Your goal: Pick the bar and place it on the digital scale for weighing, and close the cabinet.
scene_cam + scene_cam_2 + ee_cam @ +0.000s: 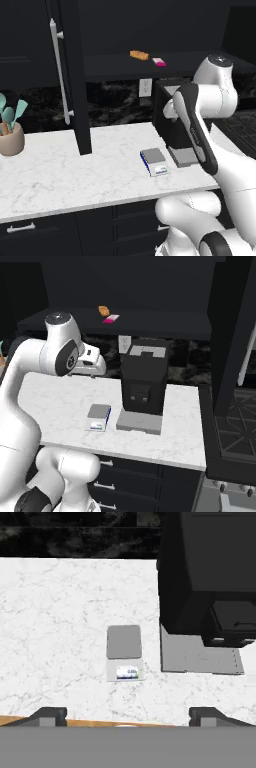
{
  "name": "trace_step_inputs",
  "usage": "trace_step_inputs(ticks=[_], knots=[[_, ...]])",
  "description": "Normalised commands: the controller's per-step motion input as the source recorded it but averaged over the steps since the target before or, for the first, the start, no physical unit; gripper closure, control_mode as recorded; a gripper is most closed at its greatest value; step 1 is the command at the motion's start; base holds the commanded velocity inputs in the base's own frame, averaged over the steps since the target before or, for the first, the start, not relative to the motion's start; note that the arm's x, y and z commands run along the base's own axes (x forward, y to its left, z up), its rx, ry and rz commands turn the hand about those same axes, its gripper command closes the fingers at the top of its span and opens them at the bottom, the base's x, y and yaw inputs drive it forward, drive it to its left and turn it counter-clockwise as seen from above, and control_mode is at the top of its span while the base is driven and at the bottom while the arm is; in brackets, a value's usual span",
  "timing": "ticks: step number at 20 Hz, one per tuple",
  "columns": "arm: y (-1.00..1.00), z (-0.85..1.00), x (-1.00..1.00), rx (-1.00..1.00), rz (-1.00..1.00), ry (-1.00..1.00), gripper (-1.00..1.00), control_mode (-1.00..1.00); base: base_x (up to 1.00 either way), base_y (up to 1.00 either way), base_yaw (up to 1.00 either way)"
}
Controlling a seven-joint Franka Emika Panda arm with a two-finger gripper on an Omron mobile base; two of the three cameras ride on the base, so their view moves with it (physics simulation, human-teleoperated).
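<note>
The pink bar [159, 62] [111, 318] lies on the dark shelf of the open cabinet [75, 75], beside an orange-brown bar [139, 54]. The digital scale [154, 161] [98, 417] [124, 648] sits on the white marble counter, with nothing on its grey plate. My gripper [127, 715] hangs above the counter's front edge and looks down on the scale. Its two fingertips [48, 714] stand far apart with nothing between them. The hand [91, 364] is well below the shelf and in front of it.
A black coffee machine [172, 117] [144, 378] with a grey tray [199, 657] stands just right of the scale. The cabinet's left door, with its silver handle [59, 75], juts out over the counter. A utensil pot [11, 136] is at far left and a stove [235, 426] at right.
</note>
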Motion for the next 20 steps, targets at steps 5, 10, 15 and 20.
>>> trace_step_inputs(ticks=[5,10,15,20], knots=[[0.00,0.66,-0.47,0.00,0.00,-0.31,-1.00,-1.00,0.00,0.00,0.00],[0.00,0.78,-0.49,0.00,0.00,-0.26,-1.00,-1.00,0.00,0.00,0.00],[0.00,0.81,-0.30,-0.02,-0.01,-0.09,-1.00,-1.00,0.00,0.00,0.00],[-0.03,0.58,0.00,0.00,-0.03,-0.01,-1.00,-1.00,0.00,0.00,0.00]])
